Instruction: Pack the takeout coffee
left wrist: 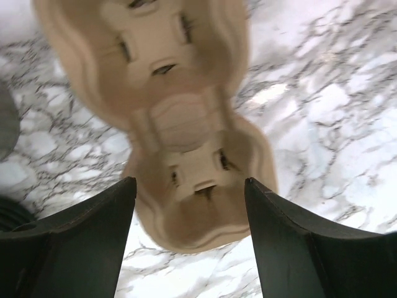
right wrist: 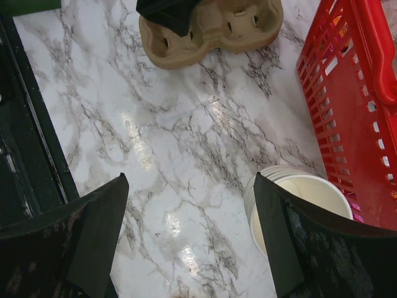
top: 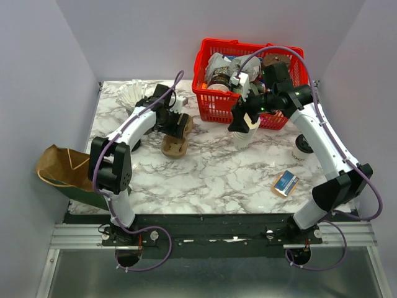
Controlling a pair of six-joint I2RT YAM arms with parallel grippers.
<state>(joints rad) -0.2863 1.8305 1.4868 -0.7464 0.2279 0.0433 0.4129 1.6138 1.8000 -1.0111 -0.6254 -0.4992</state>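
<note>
- The cup carrier lies flat on the table, just left of the red basket and a little nearer the arms. Its long axis runs roughly toward and away from the arm bases.
- The left claw hangs directly over the carrier. Its jaws are wide and straddle the narrow width at one end, holding nothing. The long axis runs straight out between the fingers, so closing would pinch across the short side.
- The right claw hovers off the basket's near wall, also wide and holding nothing. A stack of paper cups stands mouth-up just beside its right finger, not between the jaws. My judgement is that this claw must shift toward the basket to centre on the stack.
- The right arm is plainly nearer the cups, and the left arm nearer the carrier.
- The carrier's wells are all empty.
- The basket holds a jumble of cups and lids, too tangled to sort out.
- A lidded cup stands to the near right of the basket, and a small box lies nearer the arms beyond it.
- A paper bag sits well left of the basket, on the table's near left corner. I cannot see what is in it.
</note>
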